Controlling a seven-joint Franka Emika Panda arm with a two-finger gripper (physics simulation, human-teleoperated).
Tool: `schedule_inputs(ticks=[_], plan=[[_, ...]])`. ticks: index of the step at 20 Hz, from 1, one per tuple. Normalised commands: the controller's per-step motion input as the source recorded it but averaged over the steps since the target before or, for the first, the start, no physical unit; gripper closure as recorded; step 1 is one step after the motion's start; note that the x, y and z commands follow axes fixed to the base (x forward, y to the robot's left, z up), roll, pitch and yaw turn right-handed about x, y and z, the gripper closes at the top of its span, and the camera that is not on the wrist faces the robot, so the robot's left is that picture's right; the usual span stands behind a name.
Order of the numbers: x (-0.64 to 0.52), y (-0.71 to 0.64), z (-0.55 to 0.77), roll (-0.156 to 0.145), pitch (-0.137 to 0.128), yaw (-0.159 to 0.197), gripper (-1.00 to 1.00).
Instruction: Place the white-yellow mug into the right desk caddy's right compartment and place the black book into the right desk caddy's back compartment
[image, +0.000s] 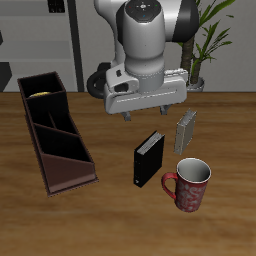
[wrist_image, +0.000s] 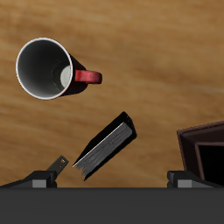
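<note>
Across the wooden bench (image: 110, 215), grained and matt, the biggest thing is the right desk caddy (image: 60, 172). It is a long dark maroon tray with thin inner walls, sloping to a low lip at its 6 o'clock end. A sliver of yellow and pale rim shows in its cell at the 12 o'clock end. I take this for the white-yellow mug (image: 40, 91), though too little shows to be sure, or to say which cell that is.

If so, the step in hand is the black book (image: 148, 160). The gripper (image: 147, 114) hangs above it at roughly its 12 o'clock, jaws spread wide and holding nothing.

The book is a thick, plain, hard-edged block, standing on end with its pale page edges showing in the wrist view; the caddy lies at its 9 o'clock, well apart. The next move calls for lining the jaws across the book's thin faces and coming straight down, as an off-centre touch could tip it.

The dark red mug (image: 188, 185), glossy, round and patterned, stands near the book at 4 o'clock. The thin grey book (image: 186, 130) stands at 1 o'clock
</note>
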Motion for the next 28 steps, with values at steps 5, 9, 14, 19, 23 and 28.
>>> schedule_inputs(ticks=[5, 9, 14, 19, 23, 28], plan=[[-0.07, 0.29, -0.12, 0.051, -0.004, 0.029, -1.00], [0.12, -0.05, 0.00, -0.038, -0.030, -0.060, -1.00], [-0.01, -0.23, 0.04, -0.028, -0.052, -0.088, -1.00], [-0.07, -0.16, -0.05, 0.007, -0.029, -0.083, -1.00], [0.01, -0.03, -0.30, 0.018, 0.012, -0.063, -1.00], [0.07, -0.11, -0.17, -0.028, -0.028, -0.086, -1.00]])
